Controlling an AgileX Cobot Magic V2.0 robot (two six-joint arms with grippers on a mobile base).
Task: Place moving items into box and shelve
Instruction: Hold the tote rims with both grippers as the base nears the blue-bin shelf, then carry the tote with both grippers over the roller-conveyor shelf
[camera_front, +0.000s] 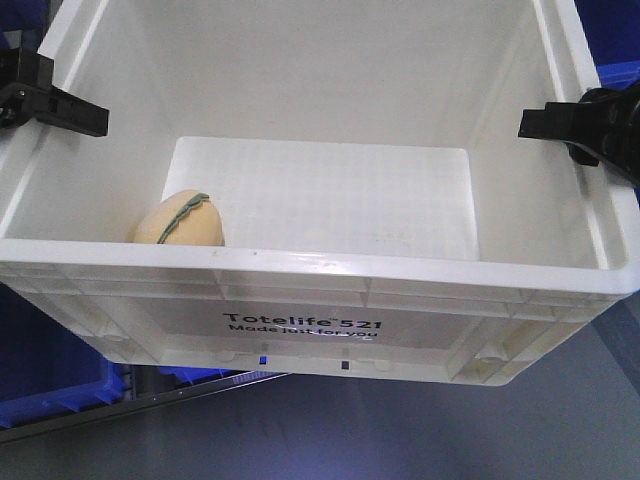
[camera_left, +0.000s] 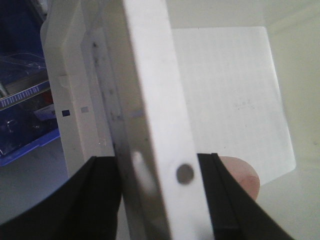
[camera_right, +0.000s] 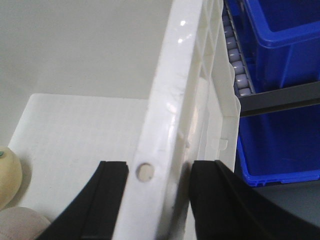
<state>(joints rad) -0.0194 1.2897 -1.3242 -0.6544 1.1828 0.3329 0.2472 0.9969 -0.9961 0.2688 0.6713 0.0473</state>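
The white crate (camera_front: 300, 262) fills the front view, its printed wall at 6 o'clock, and blue bins (camera_right: 280, 45) stand outside it at 8 o'clock. The left gripper (camera_left: 157, 172) is clamped across the crate's 9 o'clock wall and the right gripper (camera_right: 157, 172) across its 3 o'clock wall, each with one finger inside and one outside. The pale yellow toy (camera_front: 180, 222) with the green stripe lies on the crate floor at 7 o'clock, against the near wall.
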